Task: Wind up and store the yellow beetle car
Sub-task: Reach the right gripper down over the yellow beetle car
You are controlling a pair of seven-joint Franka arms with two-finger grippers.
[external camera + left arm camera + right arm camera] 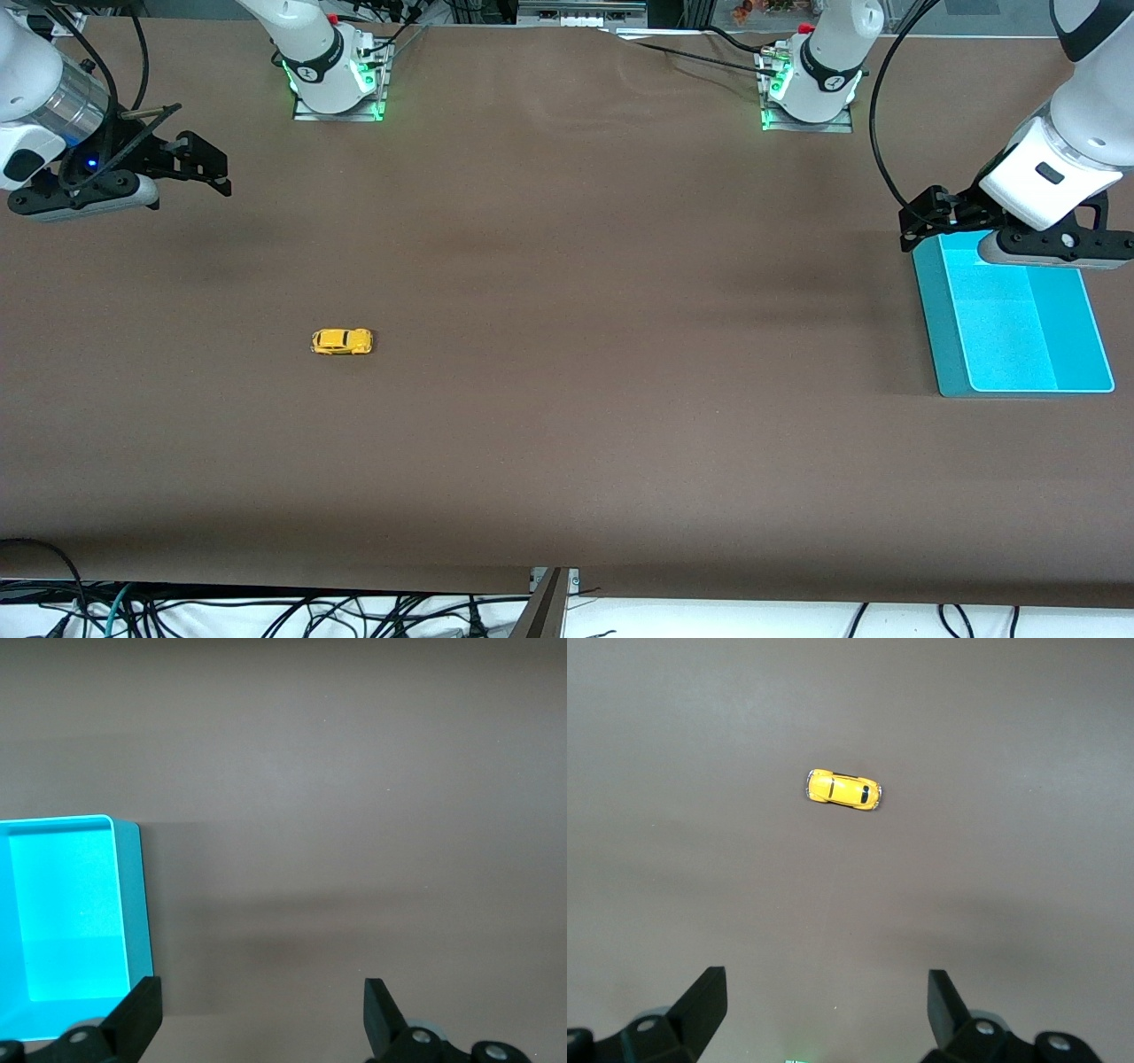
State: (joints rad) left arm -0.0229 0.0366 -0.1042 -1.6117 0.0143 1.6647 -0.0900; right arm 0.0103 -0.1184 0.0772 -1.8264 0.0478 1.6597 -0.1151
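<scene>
The yellow beetle car (342, 341) stands on its wheels on the brown table, toward the right arm's end. It also shows in the right wrist view (843, 790), well clear of the fingers. My right gripper (199, 168) (826, 1001) is open and empty, up in the air over the table at the right arm's end, apart from the car. My left gripper (926, 221) (262, 1010) is open and empty, over the edge of the cyan bin (1019, 319) at the left arm's end. The bin (71, 912) looks empty inside.
The brown table (567, 425) spreads wide between car and bin. The two arm bases (337, 80) (811, 89) stand along its edge farthest from the front camera. Cables hang below the table's near edge (266, 611).
</scene>
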